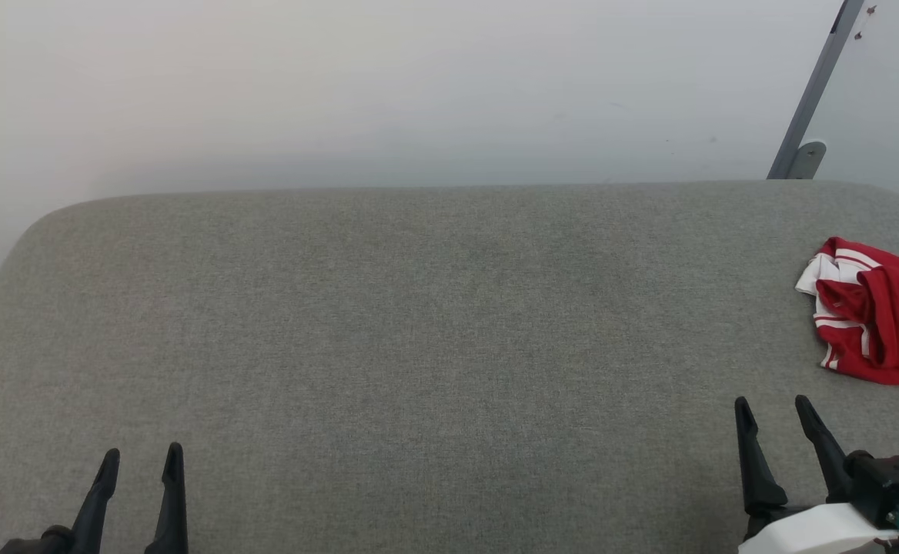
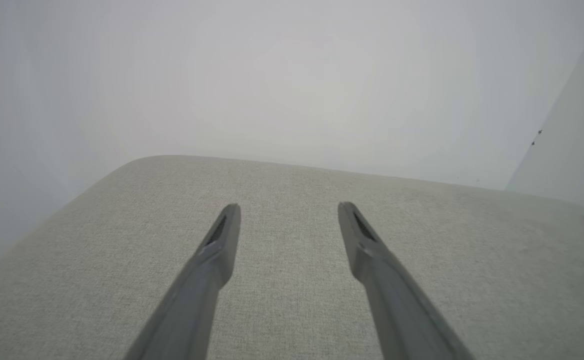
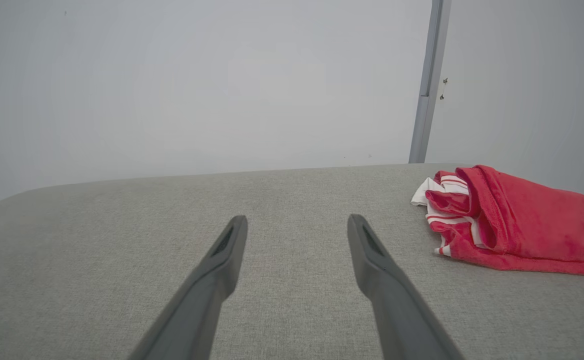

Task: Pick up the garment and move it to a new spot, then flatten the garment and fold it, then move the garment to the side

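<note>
From my station the biggest thing ahead is the plain pale grey wall (image 1: 342, 77) behind the work area. Below it runs the wide grey woven-fabric tabletop with rounded corners (image 1: 419, 346), which meets the wall along its far edge.

The garment, a red jersey T-shirt with white sleeves and red-and-white striped trim (image 1: 877, 323), lies roughly folded in layers at the far right of the tabletop, partly cut off by the head view's right edge. A slanted grey metal post with a small bracket at its foot (image 1: 811, 100) stands against the wall beyond it.

My right gripper (image 1: 771, 402) hovers near the shirt without touching it, its dark fingers spread apart and holding nothing. My left gripper (image 1: 145, 452) sits well away at the lower left, its fingers likewise spread and empty.
</note>
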{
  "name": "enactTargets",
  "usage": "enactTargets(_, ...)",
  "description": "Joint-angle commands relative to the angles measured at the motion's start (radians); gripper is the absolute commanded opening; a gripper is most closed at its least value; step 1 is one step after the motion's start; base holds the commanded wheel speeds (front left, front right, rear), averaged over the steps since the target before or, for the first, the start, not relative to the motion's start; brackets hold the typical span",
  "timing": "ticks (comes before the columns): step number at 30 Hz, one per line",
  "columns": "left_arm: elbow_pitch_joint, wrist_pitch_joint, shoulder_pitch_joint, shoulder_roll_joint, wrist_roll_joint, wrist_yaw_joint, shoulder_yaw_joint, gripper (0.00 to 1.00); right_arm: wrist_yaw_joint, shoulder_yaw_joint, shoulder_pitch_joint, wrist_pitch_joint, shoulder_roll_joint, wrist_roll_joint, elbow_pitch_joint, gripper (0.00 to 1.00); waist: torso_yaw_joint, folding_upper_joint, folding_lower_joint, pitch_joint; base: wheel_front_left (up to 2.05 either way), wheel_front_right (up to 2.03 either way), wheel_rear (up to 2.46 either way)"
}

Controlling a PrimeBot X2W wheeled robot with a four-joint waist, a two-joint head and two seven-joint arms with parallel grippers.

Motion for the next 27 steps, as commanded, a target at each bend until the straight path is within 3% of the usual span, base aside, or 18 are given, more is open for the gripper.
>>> enactTargets(1,-0.005,-0.005,-0.015,0.002,0.008,-0.003,0.001,1.0,0.0,0.0,0.001,-0.006,0.003,-0.002,-0.001,1.0,0.0,-0.0001,0.0,0.0,0.0,0.0,0.0)
enactTargets(20,-0.013,-0.005,-0.021,0.012,0.035,-0.003,0.004,1.0,0.0,0.002,-0.002,-0.001,0.011,-0.007,0.0,1.0,-0.003,-0.0001,0.0,-0.001,0.0,0.0,0.0)
enactTargets(21,-0.009,0.0,-0.01,0.008,0.024,0.0,0.002,0.0,0.0,0.002,-0.001,0.0,0.009,-0.002,0.003,0.0,-0.003,-0.0001,0.0,-0.001,0.0,0.0,0.0)
enactTargets(27,0.024,0.017,-0.013,-0.015,-0.036,0.0,-0.003,0.0,0.0,-0.005,-0.007,0.02,0.014,0.06,0.038,0.0,-0.004,-0.0001,0.0,0.0,0.0,0.0,0.0)
